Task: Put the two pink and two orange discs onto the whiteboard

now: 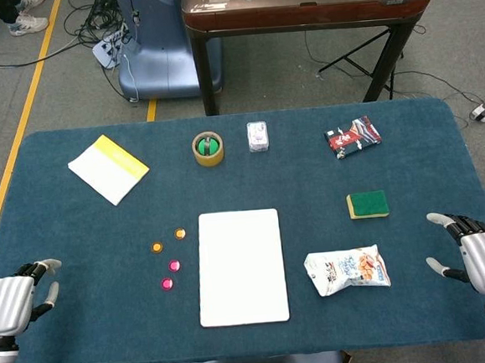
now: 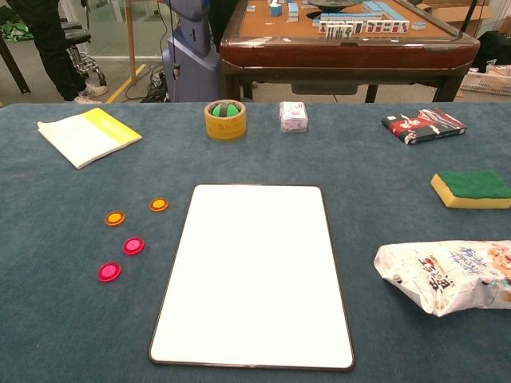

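Observation:
A bare whiteboard (image 1: 241,266) (image 2: 255,271) lies flat at the table's middle front. To its left sit two orange discs (image 1: 179,233) (image 1: 157,247) (image 2: 159,204) (image 2: 115,218) and, nearer me, two pink discs (image 1: 174,265) (image 1: 166,283) (image 2: 133,246) (image 2: 109,272), all on the cloth and off the board. My left hand (image 1: 16,298) hovers at the front left corner, holding nothing, fingers apart. At the front right corner my right hand (image 1: 476,251) is likewise empty with fingers spread. Neither hand shows in the chest view.
A snack bag (image 1: 347,271) lies right of the board, a green-and-yellow sponge (image 1: 368,204) behind it. Along the back are a yellow-white booklet (image 1: 108,168), a tape roll (image 1: 208,148), a small wrapped pack (image 1: 257,136) and a red-black packet (image 1: 352,136). A mahjong table (image 1: 304,4) stands beyond.

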You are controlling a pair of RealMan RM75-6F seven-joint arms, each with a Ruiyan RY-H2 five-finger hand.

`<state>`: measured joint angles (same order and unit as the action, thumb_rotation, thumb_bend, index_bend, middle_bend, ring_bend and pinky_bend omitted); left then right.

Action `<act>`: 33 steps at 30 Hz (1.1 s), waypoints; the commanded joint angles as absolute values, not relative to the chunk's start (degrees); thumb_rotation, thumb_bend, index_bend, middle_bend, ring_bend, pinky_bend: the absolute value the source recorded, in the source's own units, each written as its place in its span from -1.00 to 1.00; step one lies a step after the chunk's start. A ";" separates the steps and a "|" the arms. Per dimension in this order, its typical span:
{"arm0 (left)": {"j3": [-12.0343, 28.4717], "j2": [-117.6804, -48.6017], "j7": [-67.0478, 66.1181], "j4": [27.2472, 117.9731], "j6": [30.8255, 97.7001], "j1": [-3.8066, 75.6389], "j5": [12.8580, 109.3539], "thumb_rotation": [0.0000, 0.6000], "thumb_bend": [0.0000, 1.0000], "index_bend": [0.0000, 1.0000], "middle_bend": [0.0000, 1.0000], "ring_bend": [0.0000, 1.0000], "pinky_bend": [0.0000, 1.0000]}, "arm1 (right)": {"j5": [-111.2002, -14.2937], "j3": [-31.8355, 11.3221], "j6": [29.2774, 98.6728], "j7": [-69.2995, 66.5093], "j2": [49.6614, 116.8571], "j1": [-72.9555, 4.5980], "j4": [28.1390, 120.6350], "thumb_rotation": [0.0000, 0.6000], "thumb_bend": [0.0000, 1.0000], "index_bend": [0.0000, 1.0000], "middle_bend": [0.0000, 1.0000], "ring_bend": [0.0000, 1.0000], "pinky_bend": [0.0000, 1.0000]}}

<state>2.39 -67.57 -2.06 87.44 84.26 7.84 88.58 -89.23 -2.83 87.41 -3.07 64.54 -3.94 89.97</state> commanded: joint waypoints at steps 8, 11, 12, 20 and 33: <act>1.68 -69.82 3.62 84.78 87.66 9.82 96.10 1.00 -0.34 -0.26 0.48 0.40 0.88 | -87.69 -3.19 85.16 -3.27 64.88 -4.80 89.76 1.00 -1.00 -0.45 -0.31 -0.38 -0.19; 1.15 -68.98 2.85 86.18 85.61 11.53 97.76 1.00 -0.58 -0.25 0.83 0.78 1.00 | -87.96 -3.12 85.71 -3.32 64.77 -4.54 89.93 1.00 -1.00 -0.45 -0.31 -0.38 -0.19; 1.03 -68.63 2.06 86.85 84.61 12.35 98.42 1.00 -0.60 -0.24 0.90 0.84 1.00 | -88.02 -3.20 86.06 -3.42 64.69 -4.42 89.97 1.00 -1.00 -0.45 -0.31 -0.38 -0.19; 0.27 -68.50 -1.58 91.25 74.82 18.49 99.73 1.00 -0.61 -0.19 1.00 1.00 1.00 | -88.30 -3.63 87.65 -4.67 64.17 -3.86 90.06 1.00 -1.00 -0.45 -0.31 -0.38 -0.19; 2.39 -75.95 -10.92 90.52 61.15 25.95 92.23 1.00 -0.61 -0.09 1.00 1.00 1.00 | -88.65 -3.71 88.18 -6.48 63.44 -3.63 89.88 1.00 -1.00 -0.45 -0.31 -0.38 -0.19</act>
